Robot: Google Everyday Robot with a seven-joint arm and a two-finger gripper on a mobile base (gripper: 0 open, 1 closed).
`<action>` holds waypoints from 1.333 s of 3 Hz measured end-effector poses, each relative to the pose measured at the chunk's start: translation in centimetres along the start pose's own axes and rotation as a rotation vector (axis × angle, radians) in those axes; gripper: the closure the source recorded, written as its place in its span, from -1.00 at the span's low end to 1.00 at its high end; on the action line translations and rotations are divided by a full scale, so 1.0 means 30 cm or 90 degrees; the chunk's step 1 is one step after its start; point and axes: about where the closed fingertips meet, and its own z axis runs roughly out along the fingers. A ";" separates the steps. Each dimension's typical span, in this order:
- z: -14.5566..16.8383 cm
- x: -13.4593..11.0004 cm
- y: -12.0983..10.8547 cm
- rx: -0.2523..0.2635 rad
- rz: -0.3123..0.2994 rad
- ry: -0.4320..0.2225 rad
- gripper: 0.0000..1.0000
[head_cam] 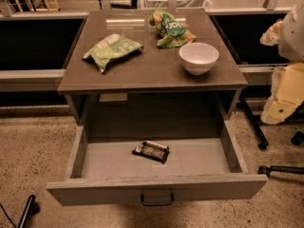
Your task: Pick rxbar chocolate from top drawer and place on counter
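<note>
Gripper (279,104) and the pale arm behind it sit at the right edge of the frame, beside the right side of the counter (142,72) and well apart from the drawer's contents. It appears as a cream-yellow block hanging below a rounded white arm part, and its spread is not readable from this angle. Nothing is visibly in its hold.

Below the counter, the top drawer (118,165) is pulled fully out toward the bottom of the frame. Its grey front panel runs across the lower part of the frame, with 1 small dark handle (156,199) at its middle. The rxbar chocolate (151,151) lies flat on the drawer floor, roughly in the centre and slightly toward the front. It is turned at a slight angle, black with pale patches, and touches none of the drawer walls. It is the only thing in the drawer.

On the counter, a white bowl (198,57) stands upright near the front right corner. 1 crumpled green snack bag (112,50) lies on the left half. A 2nd green bag (169,28) is bunched up near the back, just behind the bowl and apart from it.

Speckled floor (28,141) surrounds the unit. Black wheeled legs (259,139) show at the lower right, under the arm.
</note>
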 end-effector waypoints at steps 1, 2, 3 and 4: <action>0.000 0.000 0.000 0.000 0.000 0.000 -1.00; 0.044 -0.053 -0.004 -0.019 -0.034 -0.002 -1.00; 0.074 -0.085 -0.008 -0.031 -0.055 -0.004 -1.00; 0.260 -0.275 0.006 -0.042 -0.130 0.000 -1.00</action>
